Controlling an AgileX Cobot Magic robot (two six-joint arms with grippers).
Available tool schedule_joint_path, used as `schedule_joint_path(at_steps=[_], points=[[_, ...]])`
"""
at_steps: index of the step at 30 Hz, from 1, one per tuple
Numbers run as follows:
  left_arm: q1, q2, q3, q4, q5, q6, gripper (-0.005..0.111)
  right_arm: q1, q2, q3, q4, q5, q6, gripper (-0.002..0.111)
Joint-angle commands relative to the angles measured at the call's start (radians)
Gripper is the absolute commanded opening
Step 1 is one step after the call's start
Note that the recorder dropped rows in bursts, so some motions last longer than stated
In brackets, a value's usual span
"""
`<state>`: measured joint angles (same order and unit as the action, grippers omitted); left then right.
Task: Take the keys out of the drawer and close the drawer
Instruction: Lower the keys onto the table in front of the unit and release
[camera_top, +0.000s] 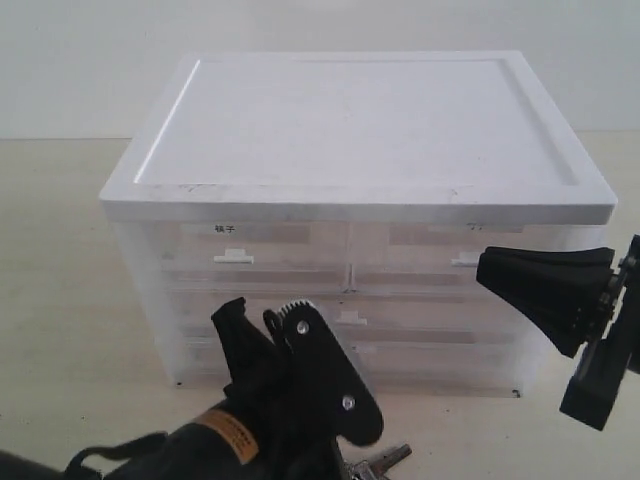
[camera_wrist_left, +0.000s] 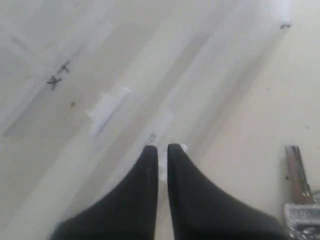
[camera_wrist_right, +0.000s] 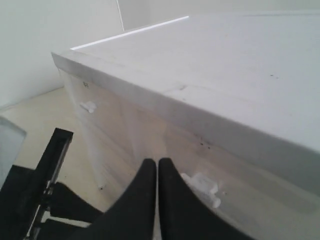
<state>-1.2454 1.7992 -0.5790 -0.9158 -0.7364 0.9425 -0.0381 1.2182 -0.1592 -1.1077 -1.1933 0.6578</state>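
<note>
Your left gripper (camera_wrist_left: 161, 147) is pinched tight and has nothing in it. Its tips are right up at the front of the cabinet (camera_top: 145, 250), by the small white tab (camera_top: 350, 318) of the drawer (camera_top: 440, 318). You cannot tell if they touch it. The drawer is the bottom one in the cabinet, and its front looks level with the other fronts.

The keys (camera_top: 385, 460) lie on the table (camera_top: 60, 300) in front of the cabinet, apart from it and just beside your left arm.

Your right gripper (camera_wrist_right: 157, 162) is pinched tight too and holds nothing. It hangs at the cabinet's front right corner, next to the top right drawer (camera_top: 430, 245). The cabinet's white top (camera_top: 360, 130) sticks out over the drawers, and its edge is just above that gripper.

The table runs flat and wide past the cabinet's left side and in front of its right corner.
</note>
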Motion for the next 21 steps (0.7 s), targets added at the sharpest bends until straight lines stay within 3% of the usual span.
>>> schedule_joint_path(at_steps=[1, 5, 10, 16, 19, 21], points=[[-0.106, -0.021, 0.062, -0.078, -0.105, -0.007, 0.004, 0.001, 0.001, -0.002, -0.027, -0.028, -0.005, 0.0], [-0.2, -0.067, 0.118, -0.158, -0.184, -0.005, 0.004, 0.001, -0.054, 0.023, 0.017, -0.028, -0.042, 0.0], [-0.221, -0.118, 0.156, -0.163, -0.141, -0.005, 0.004, 0.001, -0.261, 0.108, 0.192, 0.033, -0.081, 0.0], [-0.2, -0.127, 0.117, -0.026, 0.276, -0.06, 0.004, 0.001, -0.554, 0.147, 0.274, 0.198, -0.029, 0.0], [-0.135, -0.089, 0.052, -0.016, 0.491, -0.049, 0.004, 0.001, -0.701, 0.147, 0.29, 0.339, 0.027, 0.0], [-0.089, -0.042, 0.026, -0.009, 0.462, -0.048, 0.004, 0.001, -0.764, 0.147, 0.29, 0.385, 0.056, 0.0]])
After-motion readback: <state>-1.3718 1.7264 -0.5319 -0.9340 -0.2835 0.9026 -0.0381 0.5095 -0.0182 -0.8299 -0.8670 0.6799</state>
